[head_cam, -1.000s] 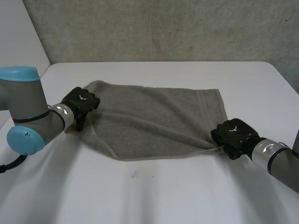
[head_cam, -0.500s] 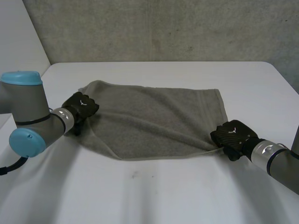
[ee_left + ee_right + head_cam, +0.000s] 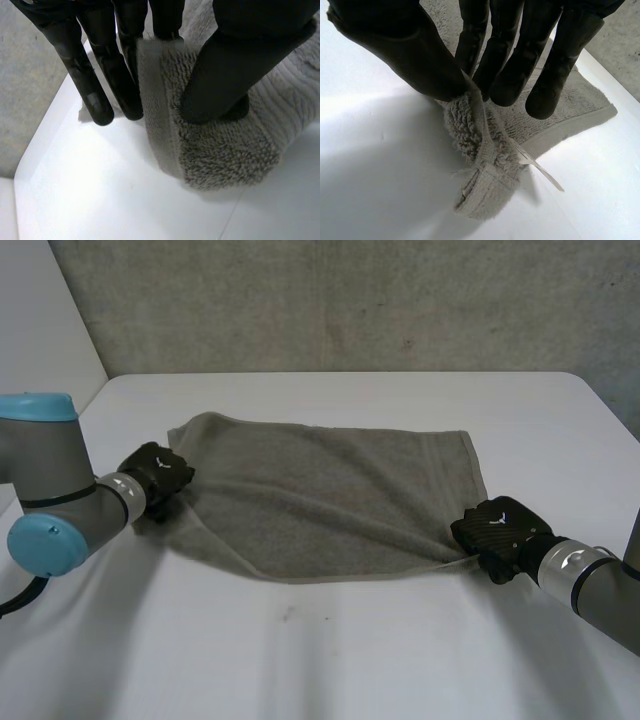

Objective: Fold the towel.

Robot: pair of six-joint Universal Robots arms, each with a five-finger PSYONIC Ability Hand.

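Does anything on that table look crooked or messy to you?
Yes: the towel lies askew, its near edge bent at an angle between the left hand and right hand, each pinching bunched-up cloth.

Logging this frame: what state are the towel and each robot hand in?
towel: spread out on the table, not yet folded, bunched where it is held.
left robot hand: shut, pinching the towel's left edge.
right robot hand: shut, pinching the towel's near right corner.

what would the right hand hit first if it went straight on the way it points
Probably the towel itself: the right hand pinches one corner and points across the rest of it.
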